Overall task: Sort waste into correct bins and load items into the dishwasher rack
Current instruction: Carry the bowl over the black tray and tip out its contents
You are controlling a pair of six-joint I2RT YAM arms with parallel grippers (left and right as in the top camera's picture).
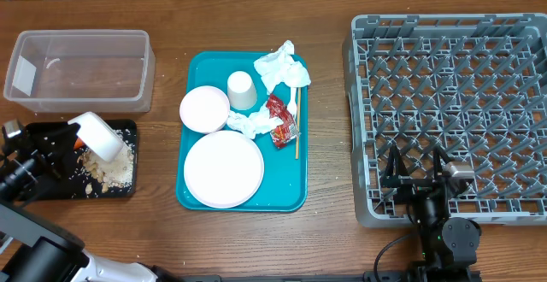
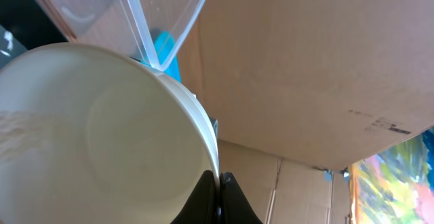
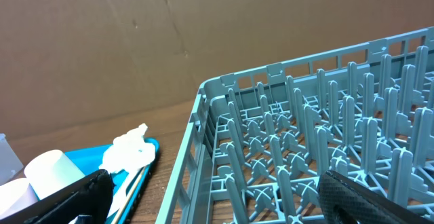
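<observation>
My left gripper (image 1: 75,137) is shut on the rim of a small white bowl (image 1: 99,135), held tilted over the black tray (image 1: 68,186). Pale crumbs (image 1: 113,169) lie in that tray. In the left wrist view the bowl (image 2: 102,136) fills the left side and my fingertips (image 2: 227,190) pinch its rim. The clear tub (image 1: 81,68) stands behind. My right gripper (image 1: 416,169) hangs open over the front left corner of the grey dishwasher rack (image 1: 453,85). Nothing is between its fingers (image 3: 380,197).
On the teal tray (image 1: 286,175) lie a large plate (image 1: 224,168), a second small bowl (image 1: 204,108), a cup (image 1: 242,90), crumpled napkins (image 1: 278,67), a red wrapper (image 1: 280,118) and a thin stick (image 1: 297,128). Brown cardboard walls stand behind the table.
</observation>
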